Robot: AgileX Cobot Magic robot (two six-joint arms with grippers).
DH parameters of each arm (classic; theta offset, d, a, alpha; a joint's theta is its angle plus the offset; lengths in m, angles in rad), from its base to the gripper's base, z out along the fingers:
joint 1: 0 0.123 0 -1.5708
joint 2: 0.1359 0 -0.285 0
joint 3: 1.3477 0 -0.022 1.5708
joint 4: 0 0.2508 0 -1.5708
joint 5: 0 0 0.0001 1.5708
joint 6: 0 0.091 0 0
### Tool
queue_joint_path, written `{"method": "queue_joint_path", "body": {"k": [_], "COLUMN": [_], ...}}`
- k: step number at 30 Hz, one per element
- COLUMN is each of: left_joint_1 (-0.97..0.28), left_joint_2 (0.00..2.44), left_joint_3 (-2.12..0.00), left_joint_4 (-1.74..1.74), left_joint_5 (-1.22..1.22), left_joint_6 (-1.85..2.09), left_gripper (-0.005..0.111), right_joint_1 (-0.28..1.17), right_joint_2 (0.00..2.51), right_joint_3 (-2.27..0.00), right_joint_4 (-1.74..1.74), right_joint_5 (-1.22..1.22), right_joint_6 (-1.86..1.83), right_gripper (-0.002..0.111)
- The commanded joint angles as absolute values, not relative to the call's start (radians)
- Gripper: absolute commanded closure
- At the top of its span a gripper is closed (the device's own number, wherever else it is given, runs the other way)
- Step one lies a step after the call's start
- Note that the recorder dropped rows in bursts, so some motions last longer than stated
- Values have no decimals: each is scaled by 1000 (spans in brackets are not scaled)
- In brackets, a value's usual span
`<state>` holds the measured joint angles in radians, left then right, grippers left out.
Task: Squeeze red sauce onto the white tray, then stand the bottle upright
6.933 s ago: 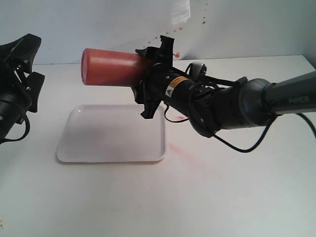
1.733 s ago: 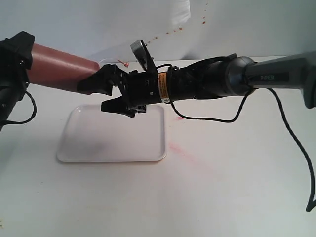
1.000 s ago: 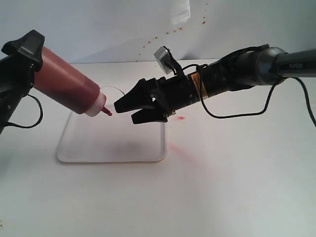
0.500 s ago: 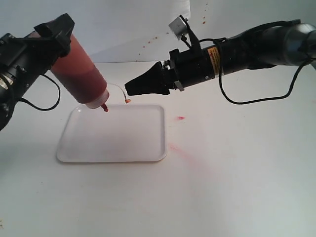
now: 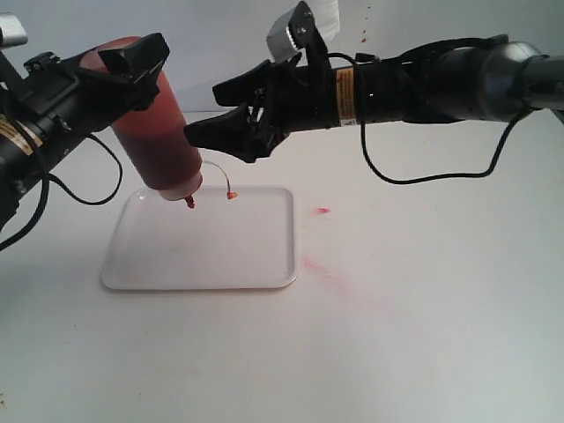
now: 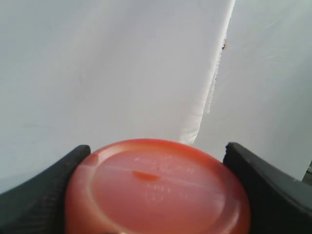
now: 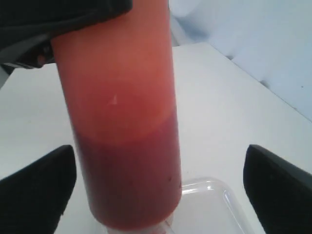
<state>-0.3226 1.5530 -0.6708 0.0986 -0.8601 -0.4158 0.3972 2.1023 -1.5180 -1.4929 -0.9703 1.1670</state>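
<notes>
The orange-red bottle (image 5: 160, 141) hangs nozzle-down over the far left corner of the white tray (image 5: 238, 256), tilted slightly. My left gripper (image 5: 123, 66) is shut on it near its base (image 6: 156, 190). Dark sauce fills the lower half (image 7: 129, 170). A red drop sits at the nozzle tip (image 5: 189, 202), and the tethered cap (image 5: 231, 195) dangles beside it. I see no red sauce on the tray. My right gripper (image 5: 205, 112) is open wide, its tips right beside the bottle; in its wrist view one finger (image 7: 39, 190) shows on each side of the bottle.
A small red blob (image 5: 322, 211) and a faint pink smear (image 5: 319, 267) mark the white table right of the tray. Red specks dot the back wall (image 5: 363, 35). The right arm's black cable (image 5: 423, 181) loops above the table.
The left arm has swung the bottle from slanting to nearly vertical, nozzle down over the tray. The right gripper has risen, moved toward the bottle and opened wide.
</notes>
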Motion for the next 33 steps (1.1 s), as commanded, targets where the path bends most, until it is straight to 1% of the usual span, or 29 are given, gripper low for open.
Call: {"method": "queue_joint_path", "body": {"k": [1, 4, 7, 15, 33], "left_joint_1": [-324, -324, -324, -324, -324], "left_joint_2": [1541, 1541, 1541, 1541, 1564], "left_joint_3": [-688, -688, -688, -692, -692], "left_joint_4": [121, 122, 122, 122, 111], "left_joint_5": [-915, -908, -908, -889, -948], "left_joint_6": [-414, -410, -410, -381, -388], "left_gripper": [67, 67, 67, 67, 67], "right_joint_1": [459, 483, 494, 540, 540], "right_joint_2": [2093, 2093, 2093, 2132, 2132], "right_joint_3": [-1515, -1515, -1515, -1515, -1515], "right_joint_4": [-1460, -1460, -1456, -1372, -1325], "right_joint_5": [-841, -821, -816, -811, -780], "right_joint_6": [1125, 1125, 1125, 1122, 1121], "right_gripper": [17, 10, 7, 7, 7]}}
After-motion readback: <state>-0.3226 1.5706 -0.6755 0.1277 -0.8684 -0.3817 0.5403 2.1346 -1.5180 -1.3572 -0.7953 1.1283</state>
